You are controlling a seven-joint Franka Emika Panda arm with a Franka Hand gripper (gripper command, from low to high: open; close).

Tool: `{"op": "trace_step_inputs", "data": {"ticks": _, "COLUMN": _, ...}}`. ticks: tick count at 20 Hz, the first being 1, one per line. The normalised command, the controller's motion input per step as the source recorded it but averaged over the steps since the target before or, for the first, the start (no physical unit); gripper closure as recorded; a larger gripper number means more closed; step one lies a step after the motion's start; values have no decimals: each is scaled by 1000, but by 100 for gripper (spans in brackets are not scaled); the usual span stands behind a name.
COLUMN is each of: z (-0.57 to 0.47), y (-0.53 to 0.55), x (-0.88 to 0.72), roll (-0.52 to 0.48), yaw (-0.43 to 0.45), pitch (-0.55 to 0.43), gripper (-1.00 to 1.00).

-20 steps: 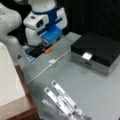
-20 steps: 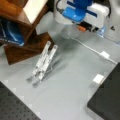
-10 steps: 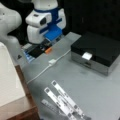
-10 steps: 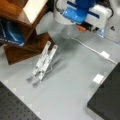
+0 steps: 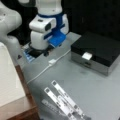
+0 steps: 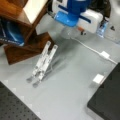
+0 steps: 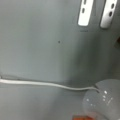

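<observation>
Clear round object (image 7: 103, 100) with an orange-red part under it sits at five o'clock in the wrist view, and a thin white cable (image 7: 45, 83) runs to it from nine o'clock. In a front view it shows as a pale shape (image 6: 68, 32) just below the arm's blue and white head (image 6: 75, 13), near twelve o'clock. The gripper itself is hidden in all views, so I cannot tell how far its jaws stand apart or whether they hold anything. A folding metal stand (image 6: 42, 62) lies on the grey table (image 6: 75, 95) toward eight o'clock, and a black box (image 5: 96, 52) sits at three o'clock.
</observation>
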Motion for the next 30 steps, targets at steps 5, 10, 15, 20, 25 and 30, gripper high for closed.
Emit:
{"op": "trace_step_inputs", "data": {"ticks": 5, "z": 321, "y": -193, "x": 656, "roll": -307, "yaw": 121, "pitch": 340, "gripper": -100}}
{"op": "trace_step_inputs", "data": {"ticks": 10, "z": 333, "y": -45, "x": 444, "roll": -448, "yaw": 57, "pitch": 487, "gripper": -100}}
{"op": "trace_step_inputs", "data": {"ticks": 15, "z": 311, "y": 25, "x": 412, "roll": -628, "yaw": 37, "pitch": 559, "gripper": -100}}
{"op": "trace_step_inputs", "data": {"ticks": 20, "z": 133, "y": -2, "x": 332, "roll": -461, "yaw": -31, "pitch": 414, "gripper": -100}}
{"op": "trace_step_inputs", "data": {"ticks": 25, "z": 92, "y": -88, "x": 191, "roll": -342, "yaw": -70, "pitch": 287, "gripper": -100}}
{"op": "trace_step_inputs", "data": {"ticks": 30, "z": 123, "y": -108, "x": 43, "roll": -326, "yaw": -127, "pitch": 264, "gripper": -100}}
